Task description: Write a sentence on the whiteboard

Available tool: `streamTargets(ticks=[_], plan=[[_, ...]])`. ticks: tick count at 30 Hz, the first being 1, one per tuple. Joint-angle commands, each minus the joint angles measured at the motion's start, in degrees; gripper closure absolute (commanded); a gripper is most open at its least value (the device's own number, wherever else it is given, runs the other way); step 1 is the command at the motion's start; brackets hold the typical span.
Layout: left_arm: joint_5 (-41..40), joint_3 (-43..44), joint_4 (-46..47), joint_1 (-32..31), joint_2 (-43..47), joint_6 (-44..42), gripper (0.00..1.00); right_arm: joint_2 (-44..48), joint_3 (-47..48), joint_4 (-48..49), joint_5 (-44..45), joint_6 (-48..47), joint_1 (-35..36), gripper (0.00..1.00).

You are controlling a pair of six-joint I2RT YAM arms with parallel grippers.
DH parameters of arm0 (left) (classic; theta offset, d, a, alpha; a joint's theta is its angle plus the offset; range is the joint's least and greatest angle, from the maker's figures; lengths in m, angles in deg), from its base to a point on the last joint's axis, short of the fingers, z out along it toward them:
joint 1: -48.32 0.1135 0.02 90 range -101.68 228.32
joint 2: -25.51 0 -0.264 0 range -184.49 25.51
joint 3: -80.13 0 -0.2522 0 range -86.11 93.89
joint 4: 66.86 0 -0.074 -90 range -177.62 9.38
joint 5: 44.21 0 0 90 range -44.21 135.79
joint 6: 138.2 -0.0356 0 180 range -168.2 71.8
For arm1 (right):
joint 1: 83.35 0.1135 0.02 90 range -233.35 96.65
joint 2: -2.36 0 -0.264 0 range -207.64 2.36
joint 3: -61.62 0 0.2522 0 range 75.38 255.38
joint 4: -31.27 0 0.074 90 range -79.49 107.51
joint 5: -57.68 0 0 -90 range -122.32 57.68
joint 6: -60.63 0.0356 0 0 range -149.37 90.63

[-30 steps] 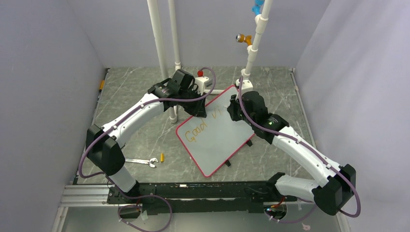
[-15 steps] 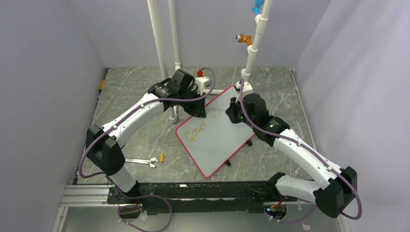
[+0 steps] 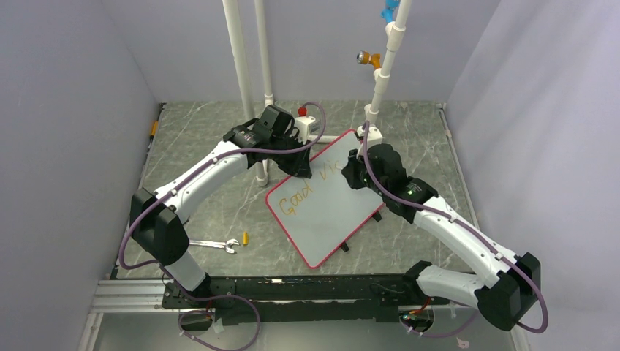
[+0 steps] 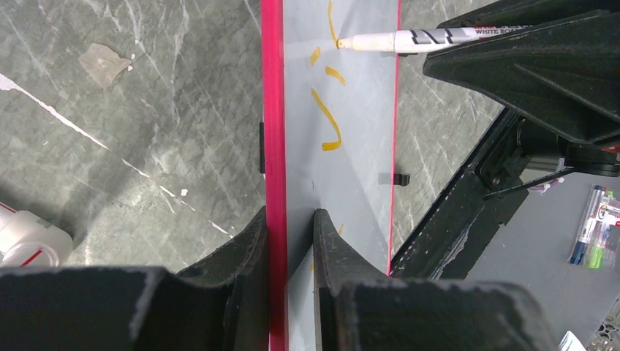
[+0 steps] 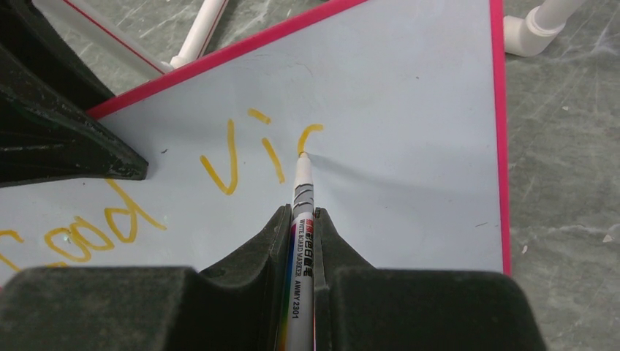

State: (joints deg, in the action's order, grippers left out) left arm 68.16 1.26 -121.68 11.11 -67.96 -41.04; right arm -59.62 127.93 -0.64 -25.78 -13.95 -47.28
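Only from right wrist: one white plastic marker clamped in right pincer, tip touching orange-yellow handwritten sentence past "vi". Only from left wrist: left pincer pinching edge of one pale grey red-rimmed whiteboard, on grey marbled desk.

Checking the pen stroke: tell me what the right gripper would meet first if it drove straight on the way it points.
The whiteboard. The right gripper is shut on a whiteboard marker whose tip appears to touch the board at the unfinished orange letter after "vi", so nothing lies between.
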Motion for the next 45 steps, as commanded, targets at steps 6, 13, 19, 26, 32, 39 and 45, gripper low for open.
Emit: streamTargets(ticks=[6,13,19,26,32,39,45], plan=[[-4.28,-0.71,-0.56,-0.68,1.36,-5.42,1.00,-5.64,7.56,-1.98,4.22,-0.08,-0.02,1.00],[-4.13,-0.65,-0.51,-0.69,1.34,-5.46,1.00,-8.43,11.66,-1.74,4.11,-0.81,-0.01,1.00],[-4.22,-0.63,-0.54,-0.70,1.33,-5.54,1.00,-9.08,13.72,-1.61,3.40,-1.01,0.04,1.00],[-4.46,-0.63,-0.55,-0.75,1.47,-5.61,1.00,-7.41,10.18,-1.42,1.93,0.04,0.02,1.00],[-4.41,-0.64,-0.59,-0.71,1.41,-5.57,1.00,-4.43,4.80,-1.35,1.23,1.48,0.05,1.00],[-4.52,-0.71,-0.45,-0.76,1.61,-5.55,1.00,-1.94,0.02,-1.80,0.65,2.42,0.00,1.00],[-4.62,-0.71,-0.51,-0.75,1.54,-5.52,1.00,-0.99,-0.37,-2.39,1.35,2.34,0.04,1.00]])
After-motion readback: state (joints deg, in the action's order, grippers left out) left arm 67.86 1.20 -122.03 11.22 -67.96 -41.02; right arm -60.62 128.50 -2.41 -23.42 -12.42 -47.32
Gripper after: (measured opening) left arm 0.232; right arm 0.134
